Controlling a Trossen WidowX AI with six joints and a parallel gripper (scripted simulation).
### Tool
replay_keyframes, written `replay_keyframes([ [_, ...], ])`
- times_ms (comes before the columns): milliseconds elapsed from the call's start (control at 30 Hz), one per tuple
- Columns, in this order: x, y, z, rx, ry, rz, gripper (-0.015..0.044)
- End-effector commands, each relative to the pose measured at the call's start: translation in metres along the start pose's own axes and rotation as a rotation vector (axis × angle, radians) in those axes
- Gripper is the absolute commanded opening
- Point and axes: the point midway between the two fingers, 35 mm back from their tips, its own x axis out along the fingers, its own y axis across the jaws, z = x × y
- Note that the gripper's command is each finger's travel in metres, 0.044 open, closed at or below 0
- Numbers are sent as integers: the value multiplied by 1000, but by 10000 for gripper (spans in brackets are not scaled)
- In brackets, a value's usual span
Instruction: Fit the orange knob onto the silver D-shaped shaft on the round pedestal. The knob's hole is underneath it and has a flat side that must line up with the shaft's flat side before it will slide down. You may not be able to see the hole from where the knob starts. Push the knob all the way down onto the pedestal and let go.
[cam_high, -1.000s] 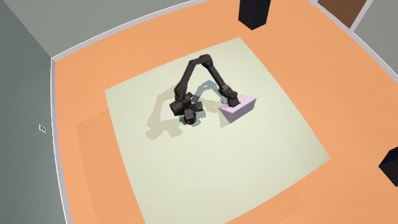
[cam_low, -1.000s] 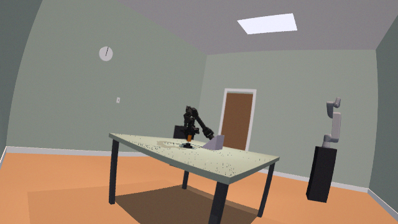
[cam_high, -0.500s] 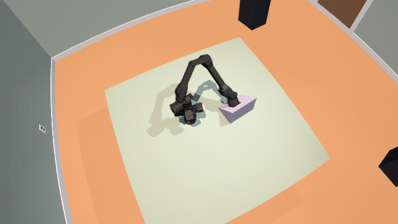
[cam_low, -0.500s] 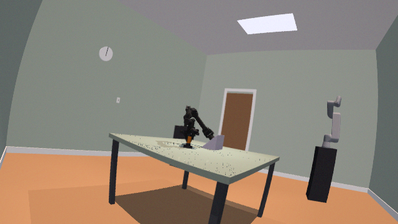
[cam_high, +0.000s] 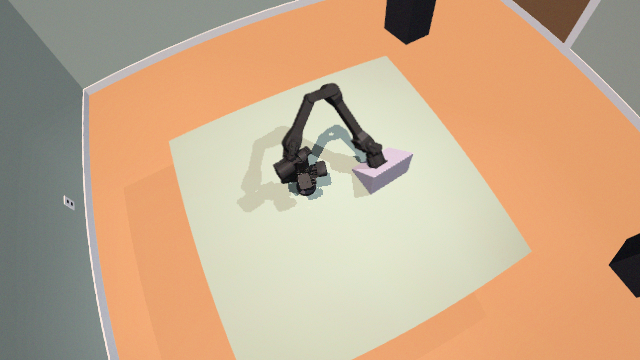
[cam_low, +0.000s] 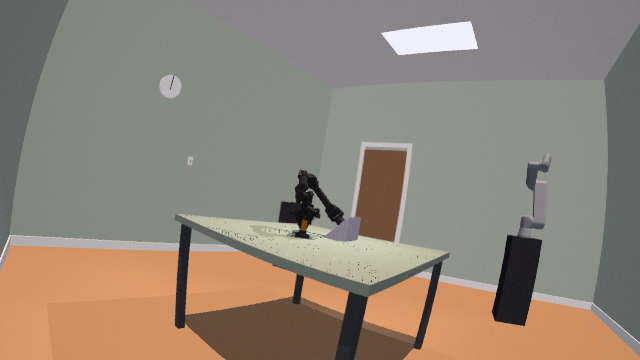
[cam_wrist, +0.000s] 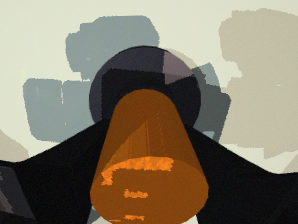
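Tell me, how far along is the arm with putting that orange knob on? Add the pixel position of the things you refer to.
Picked up: the gripper (cam_low: 304, 223) is shut on the orange knob (cam_low: 304, 226) (cam_wrist: 149, 135). In hand: it is held upright over the dark round pedestal (cam_low: 302, 235) (cam_wrist: 132, 62). Left: probably seating it fully, then letting go. The shaft and flat-side alignment are hidden.

No lettering, label, brand, number or sign can be read in the top, exterior or wrist view. The round wall clock (cam_low: 170, 86) has a dark hand pointing nearly straight up on its pale face; any numerals on it are too small to tell.
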Motion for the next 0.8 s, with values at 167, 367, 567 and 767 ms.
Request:
replay_keyframes([
  [167, 0, 0, 0, 0, 0, -1, 289],
  [367, 0, 0, 0, 0, 0, -1, 440],
  [567, -3, 0, 0, 0, -1, -1, 440],
  [767, -77, -2, 3, -1, -8, 3, 440],
])
